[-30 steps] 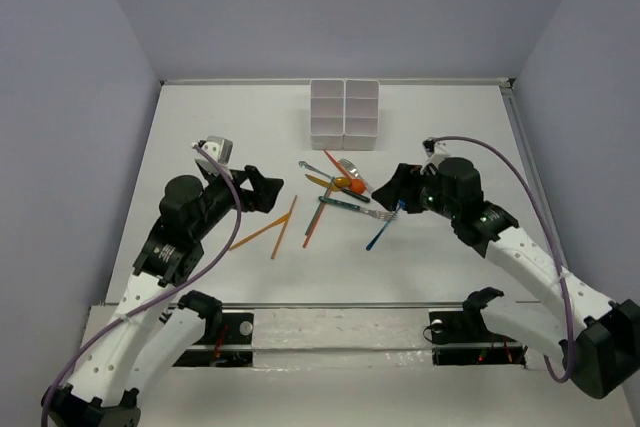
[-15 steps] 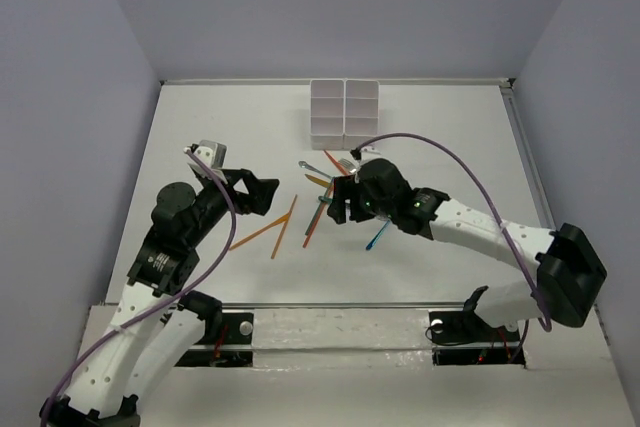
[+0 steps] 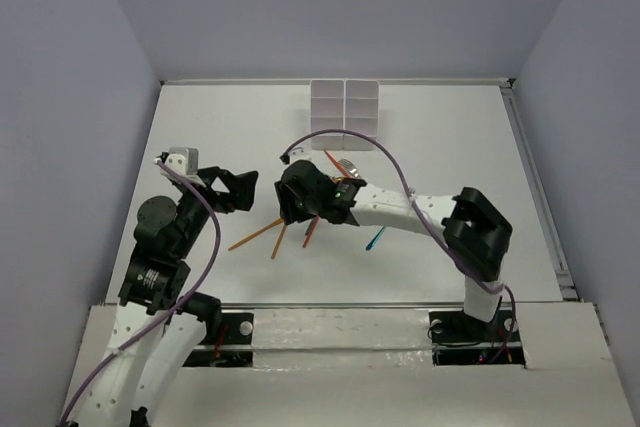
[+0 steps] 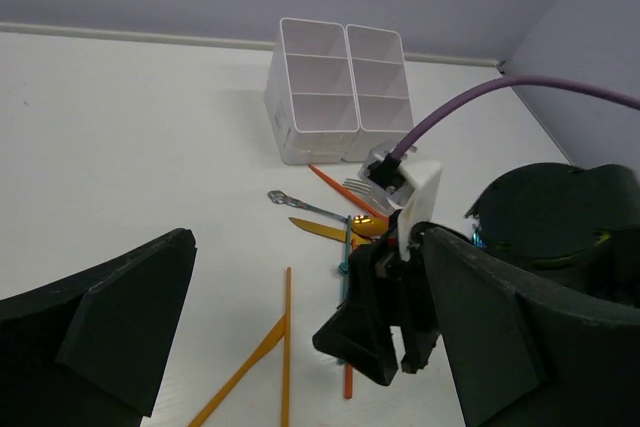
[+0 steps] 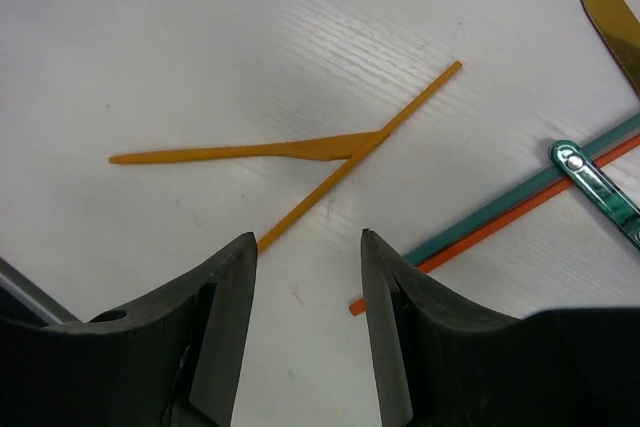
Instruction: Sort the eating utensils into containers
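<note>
You had swung the right arm across from the right side of the worktop. Its end effector (image 5: 306, 242) now hung low over the left fringe of the scattered utensils. Its jaws had narrowed from wide to roughly half apart and gripped nothing. Below them in the right wrist view lay a thin orange plastic stick (image 5: 340, 172), crossed near its middle by a flat orange plastic knife (image 5: 250, 152). The stick's near end lay just beside one finger (image 5: 225, 287) rather than squarely between the two.

To the right lay a teal stick (image 5: 520, 202) and a red-orange stick (image 5: 500, 227), side by side and untouched.

The left arm had drawn back toward the left. Its end effector (image 3: 250, 190) was raised, wide apart and empty.

The white plastic block of square compartments (image 3: 345, 115) stood at the far middle of the worktop, well apart from both arms, and no utensil showed in it.

I judged this the opening of a first pick. The orange stick looked the likely target, and the jaws probably needed centring on it before closing.
</note>
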Action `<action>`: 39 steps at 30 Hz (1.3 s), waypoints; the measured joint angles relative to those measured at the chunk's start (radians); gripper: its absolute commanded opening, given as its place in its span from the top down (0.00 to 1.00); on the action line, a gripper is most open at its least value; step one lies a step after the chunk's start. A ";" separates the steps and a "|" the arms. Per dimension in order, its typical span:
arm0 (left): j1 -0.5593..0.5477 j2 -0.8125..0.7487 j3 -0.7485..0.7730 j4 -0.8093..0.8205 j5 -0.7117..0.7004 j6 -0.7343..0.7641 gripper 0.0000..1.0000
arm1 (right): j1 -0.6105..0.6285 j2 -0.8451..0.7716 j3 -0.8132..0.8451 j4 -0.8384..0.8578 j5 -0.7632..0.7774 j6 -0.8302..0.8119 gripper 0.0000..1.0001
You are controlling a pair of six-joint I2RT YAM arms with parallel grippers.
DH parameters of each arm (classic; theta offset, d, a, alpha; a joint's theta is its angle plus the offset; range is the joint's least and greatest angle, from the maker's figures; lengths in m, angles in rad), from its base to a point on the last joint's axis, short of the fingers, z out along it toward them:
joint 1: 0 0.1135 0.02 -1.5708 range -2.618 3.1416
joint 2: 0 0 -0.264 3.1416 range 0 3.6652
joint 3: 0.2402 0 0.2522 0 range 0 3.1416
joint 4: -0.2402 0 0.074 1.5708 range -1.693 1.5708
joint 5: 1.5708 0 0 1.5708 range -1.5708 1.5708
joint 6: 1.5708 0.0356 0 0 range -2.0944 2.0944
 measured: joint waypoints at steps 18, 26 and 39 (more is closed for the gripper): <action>0.027 -0.007 0.000 0.019 0.072 -0.011 0.01 | 0.004 0.380 0.348 -0.180 0.229 0.010 0.63; 0.027 0.017 -0.002 0.026 0.084 -0.011 0.01 | 0.004 0.410 0.380 -0.214 0.286 0.029 0.66; 0.027 0.019 -0.004 0.028 0.084 -0.011 0.01 | 0.000 0.424 0.380 -0.204 0.308 0.067 0.80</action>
